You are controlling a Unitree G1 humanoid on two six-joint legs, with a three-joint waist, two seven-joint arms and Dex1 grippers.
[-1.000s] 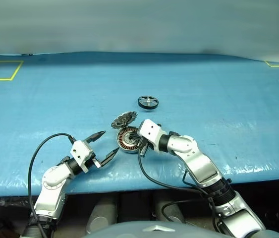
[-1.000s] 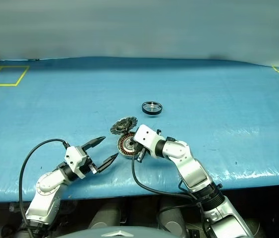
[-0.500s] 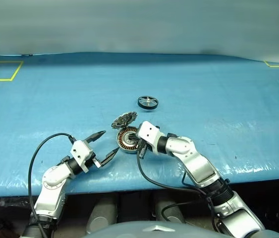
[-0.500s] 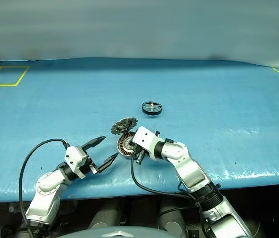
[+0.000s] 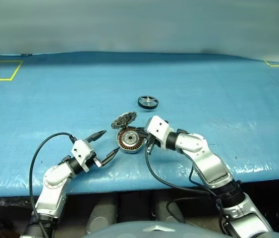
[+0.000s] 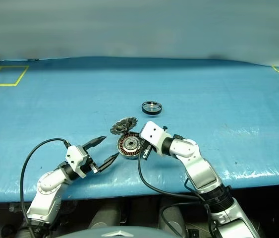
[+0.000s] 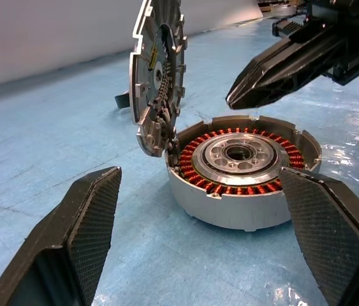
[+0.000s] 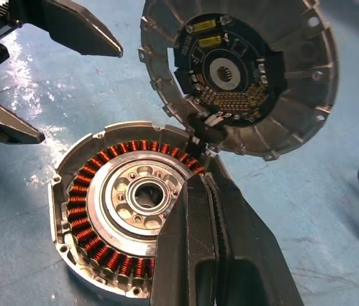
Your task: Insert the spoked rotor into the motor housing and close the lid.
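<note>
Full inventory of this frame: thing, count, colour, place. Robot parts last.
motor housing: 1, silver with copper-brown windings, on the table near its front edge, between the two grippers, nothing inside it
lid: 1, silver-grey with toothed edge, standing open, joined to the housing's far rim
spoked rotor: 1, black rim with silver spokes, flat on the table beyond the housing, apart from it
table: 1, covered in blue sheet
yellow tape marks: far left corner, another at the far right edge
left gripper: 1, black jaws open, just left of the housing, holding nothing
right gripper: 1, black jaws shut, empty, tip over the housing's right rim
</note>
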